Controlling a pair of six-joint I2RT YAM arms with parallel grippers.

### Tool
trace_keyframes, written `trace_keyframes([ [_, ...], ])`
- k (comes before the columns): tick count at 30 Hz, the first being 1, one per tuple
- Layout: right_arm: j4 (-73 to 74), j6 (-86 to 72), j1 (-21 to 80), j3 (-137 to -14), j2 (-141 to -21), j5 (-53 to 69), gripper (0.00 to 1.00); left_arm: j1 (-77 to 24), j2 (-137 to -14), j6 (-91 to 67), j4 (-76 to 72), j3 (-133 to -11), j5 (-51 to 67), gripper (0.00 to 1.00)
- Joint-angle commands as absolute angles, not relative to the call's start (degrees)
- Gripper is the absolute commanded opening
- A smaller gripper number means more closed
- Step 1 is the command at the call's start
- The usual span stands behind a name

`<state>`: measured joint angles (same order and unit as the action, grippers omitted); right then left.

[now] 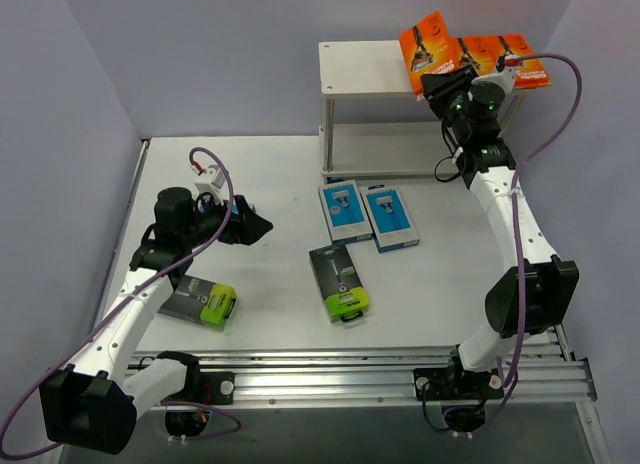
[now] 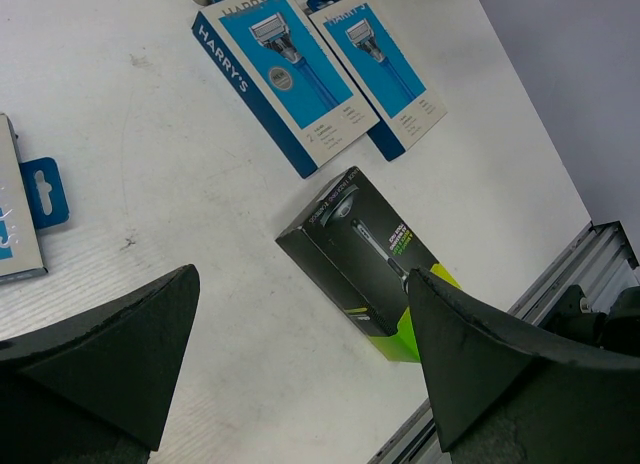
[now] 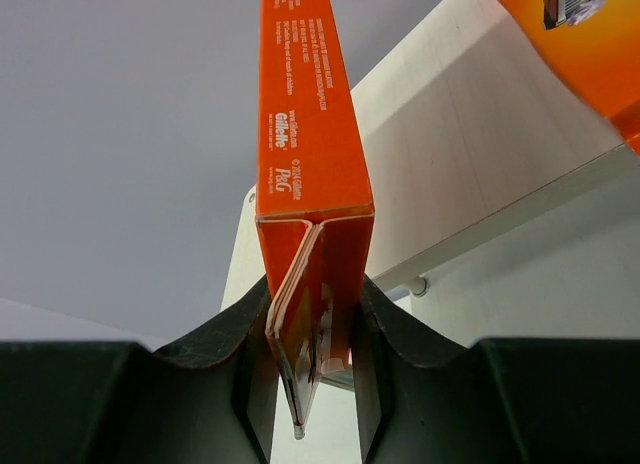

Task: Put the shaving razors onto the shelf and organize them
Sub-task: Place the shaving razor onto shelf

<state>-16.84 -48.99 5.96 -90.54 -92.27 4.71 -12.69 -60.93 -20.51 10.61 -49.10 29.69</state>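
My right gripper (image 1: 438, 81) (image 3: 312, 344) is shut on an orange razor pack (image 1: 427, 44) (image 3: 310, 174), held on edge over the right part of the shelf's top board (image 1: 362, 69) (image 3: 480, 134). Two more orange packs (image 1: 500, 56) stand upright on that board's right end; one (image 3: 590, 39) shows in the right wrist view. My left gripper (image 1: 256, 227) (image 2: 300, 354) is open and empty above the table. Two light blue packs (image 1: 366, 214) (image 2: 285, 79) lie side by side mid-table. A black pack with a green end (image 1: 339, 282) (image 2: 365, 259) lies below them. A second black pack (image 1: 200, 302) lies under the left arm. A third blue pack (image 2: 15, 199) is cut off at the left wrist view's edge.
The shelf's lower board (image 1: 385, 149) is bare where it shows. An aluminium rail (image 1: 380, 369) runs along the near table edge and shows in the left wrist view (image 2: 590, 254). Purple walls close in on the left, back and right.
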Motion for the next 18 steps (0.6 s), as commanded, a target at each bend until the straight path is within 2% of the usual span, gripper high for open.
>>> trace_keyframes([
  [1,-20.0,-49.7,5.6,-94.3,-92.7,6.2,0.00,-13.0,-59.9,-19.8,10.4,-50.2,29.1,0.94],
  [15,-22.4,-53.4,2.4,-94.4,-96.9,8.5,0.00,-13.2,-61.3,-20.1,10.5,-50.3,30.1,0.94],
  [18,-22.9,-53.7,2.1,-94.6,-97.5,8.8,0.04,-13.2,-61.5,-20.1,10.5,-50.3,30.1,0.94],
])
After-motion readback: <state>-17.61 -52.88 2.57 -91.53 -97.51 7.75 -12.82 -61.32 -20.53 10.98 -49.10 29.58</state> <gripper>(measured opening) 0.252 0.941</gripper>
